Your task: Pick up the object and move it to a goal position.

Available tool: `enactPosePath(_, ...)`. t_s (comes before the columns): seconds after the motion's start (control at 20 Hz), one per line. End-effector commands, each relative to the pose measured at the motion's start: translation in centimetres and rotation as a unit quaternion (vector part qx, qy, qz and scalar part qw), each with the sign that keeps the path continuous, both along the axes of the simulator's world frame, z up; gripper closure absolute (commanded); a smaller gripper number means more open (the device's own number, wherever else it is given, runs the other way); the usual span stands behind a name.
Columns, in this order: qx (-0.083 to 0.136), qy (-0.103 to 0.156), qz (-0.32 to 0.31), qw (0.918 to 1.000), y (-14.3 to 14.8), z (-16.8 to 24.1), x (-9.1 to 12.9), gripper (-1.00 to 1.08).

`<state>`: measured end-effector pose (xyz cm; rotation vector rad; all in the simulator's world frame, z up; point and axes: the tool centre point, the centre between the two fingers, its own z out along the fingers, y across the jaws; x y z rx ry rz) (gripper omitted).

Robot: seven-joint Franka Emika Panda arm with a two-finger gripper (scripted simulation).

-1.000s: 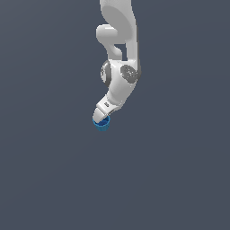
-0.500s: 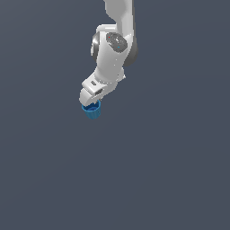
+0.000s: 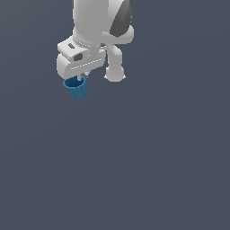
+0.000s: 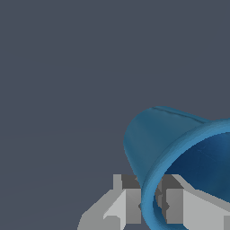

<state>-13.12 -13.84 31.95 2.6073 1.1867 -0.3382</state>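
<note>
Blue cup (image 3: 77, 87) was small, tapered, ribbed on the sides, hollow inside. Hung tilted, open rim up, narrow base down, rim (image 4: 155, 188) pinched by the gripper (image 3: 80, 76).

1. You see the blue cup (image 3: 77, 87) as matt, plastic-looking, its outer wall finely ribbed, its inside (image 4: 204, 166) smooth.
2. Your gripper (image 3: 80, 77) housing looks like smooth white plastic with a soft sheen.
3. The grey ground (image 3: 148, 166) looks flat, matt.

White rounded arm (image 3: 96, 22) (dark grey joint cap), blocky white end effector (image 3: 80, 77).
</note>
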Motion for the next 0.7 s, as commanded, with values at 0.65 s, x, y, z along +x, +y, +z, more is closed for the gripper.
enactPosePath(0.65, -0.002, -0.001, 0.0, 1.0, -6.4, 13.9, -2.2, 1.08)
